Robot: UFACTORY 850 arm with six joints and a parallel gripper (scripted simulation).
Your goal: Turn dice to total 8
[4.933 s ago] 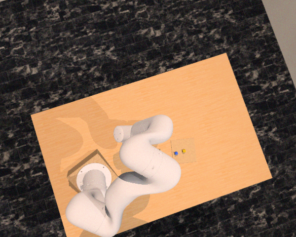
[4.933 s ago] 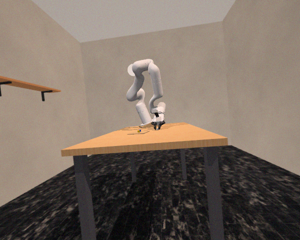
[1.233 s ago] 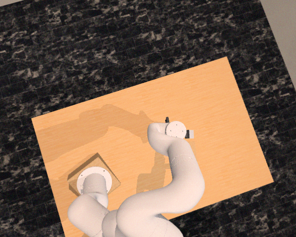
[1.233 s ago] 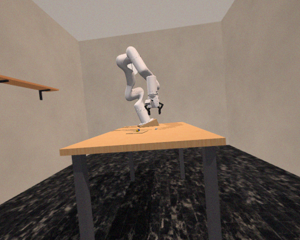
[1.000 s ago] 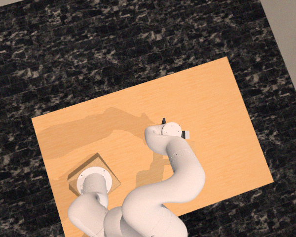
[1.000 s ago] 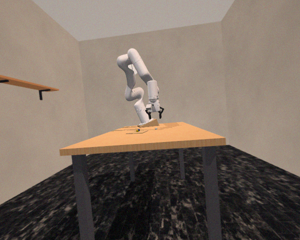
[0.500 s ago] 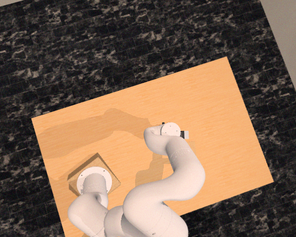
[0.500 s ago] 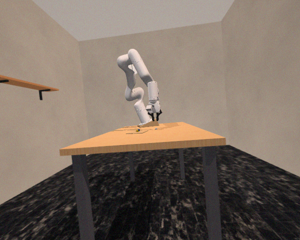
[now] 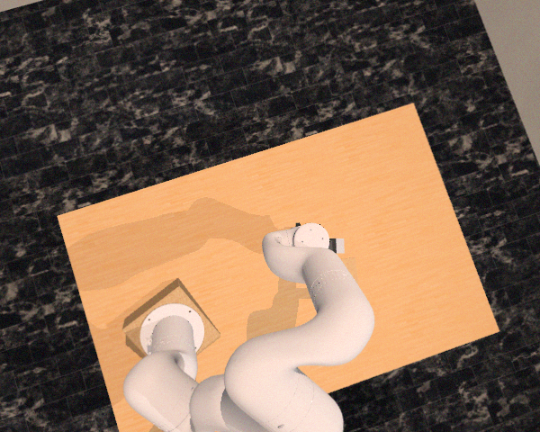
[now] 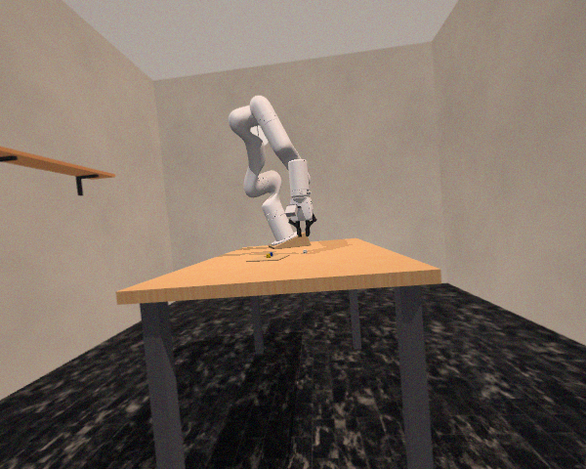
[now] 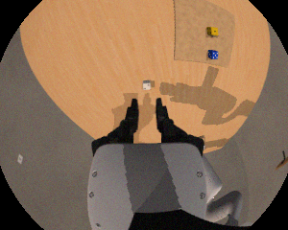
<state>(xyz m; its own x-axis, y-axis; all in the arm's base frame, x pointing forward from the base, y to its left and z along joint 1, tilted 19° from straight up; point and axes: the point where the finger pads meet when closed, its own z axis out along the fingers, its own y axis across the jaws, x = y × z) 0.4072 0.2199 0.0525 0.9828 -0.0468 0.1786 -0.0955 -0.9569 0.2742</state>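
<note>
In the wrist view a tan mat [image 11: 196, 26] lies on the table at the upper right. A yellow die [image 11: 212, 31] and a blue die [image 11: 212, 54] rest on it. A small white die [image 11: 147, 84] lies on bare table off the mat, just ahead of my fingertips. My gripper [image 11: 147, 104] [image 10: 302, 234] hangs above the table with its fingers partly open and nothing between them. In the exterior view the white die [image 10: 304, 250] sits below the gripper, and the yellow die [image 10: 269, 255] lies further left. In the top view the arm hides the dice and most of the mat [image 9: 350, 264].
The wooden table [image 9: 400, 185] [image 10: 333, 273] carries the arm's base on a wooden block [image 9: 177, 290] near one corner. A wall shelf [image 10: 41, 161] hangs far to the left. The arm's shadow falls on the table beside the mat.
</note>
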